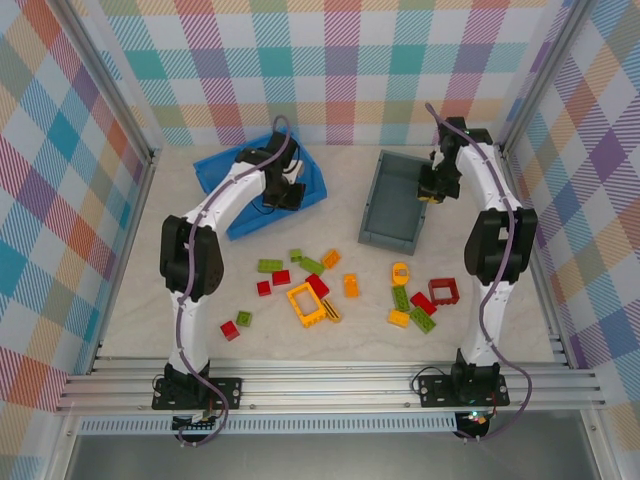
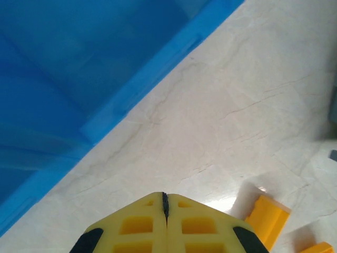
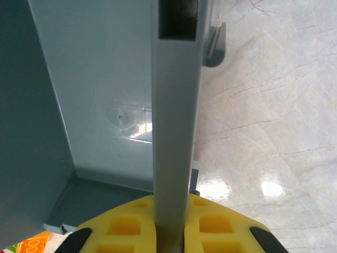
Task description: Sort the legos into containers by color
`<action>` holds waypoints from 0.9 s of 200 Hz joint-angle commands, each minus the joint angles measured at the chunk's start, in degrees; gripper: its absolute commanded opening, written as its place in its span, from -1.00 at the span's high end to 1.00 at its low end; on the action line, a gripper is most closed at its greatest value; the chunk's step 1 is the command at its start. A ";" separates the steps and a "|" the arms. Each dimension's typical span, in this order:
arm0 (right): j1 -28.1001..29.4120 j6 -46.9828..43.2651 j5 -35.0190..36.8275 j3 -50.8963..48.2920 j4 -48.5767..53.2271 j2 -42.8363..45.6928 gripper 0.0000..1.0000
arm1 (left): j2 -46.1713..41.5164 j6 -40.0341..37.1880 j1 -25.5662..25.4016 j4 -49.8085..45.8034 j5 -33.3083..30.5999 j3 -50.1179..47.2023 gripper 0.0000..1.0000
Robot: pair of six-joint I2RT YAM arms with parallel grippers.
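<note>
Top cam: legos (image 1: 351, 285) lie loose on the table (image 1: 500, 330), just ahead of the arm bases. Farther out, left gripper (image 1: 290, 192) sits over the blue bin (image 1: 213, 168) at its right rim, and right gripper (image 1: 432, 188) is at the grey bin (image 1: 392, 238) right wall. Top cam can't resolve the claws, wrist cams do. Left fingers (image 2: 137, 226) are pressed together with nothing between them. Right jaws are clamped on the grey wall.
</note>
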State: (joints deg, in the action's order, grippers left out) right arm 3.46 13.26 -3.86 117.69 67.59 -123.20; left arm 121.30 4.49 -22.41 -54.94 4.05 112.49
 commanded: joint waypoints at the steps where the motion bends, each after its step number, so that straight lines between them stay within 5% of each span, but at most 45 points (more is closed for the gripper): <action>1: 0.31 -2.40 1.22 1.20 1.48 -0.30 1.00 | -6.57 3.30 2.44 1.75 -4.17 -2.09 0.43; 19: 0.30 -2.44 0.76 1.16 1.03 0.01 1.00 | -9.80 7.94 3.68 4.15 -5.19 -2.63 -0.13; 27: 0.31 -2.45 0.44 1.24 0.97 -0.07 1.00 | -9.90 9.35 4.02 3.89 -6.56 -1.80 -0.56; 42: 0.31 -2.36 0.11 1.44 0.87 -0.45 1.00 | -7.07 12.06 5.45 0.69 -9.20 2.32 -0.80; 131: 0.28 -2.76 -0.63 0.57 0.05 -0.10 1.00 | 14.36 19.17 11.35 -4.81 -6.09 24.10 -0.72; 157: 0.28 -2.67 -0.62 0.11 -0.21 0.06 1.00 | 17.22 18.42 11.68 -3.06 -4.59 24.79 -0.46; 180: 0.27 -2.36 -0.71 0.05 -0.19 -0.02 1.00 | 18.53 16.05 11.69 -2.81 -2.63 25.36 0.04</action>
State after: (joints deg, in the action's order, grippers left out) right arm 3.46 12.34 -4.08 117.71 67.68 -123.22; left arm 139.37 22.55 -11.20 -57.01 -1.08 135.04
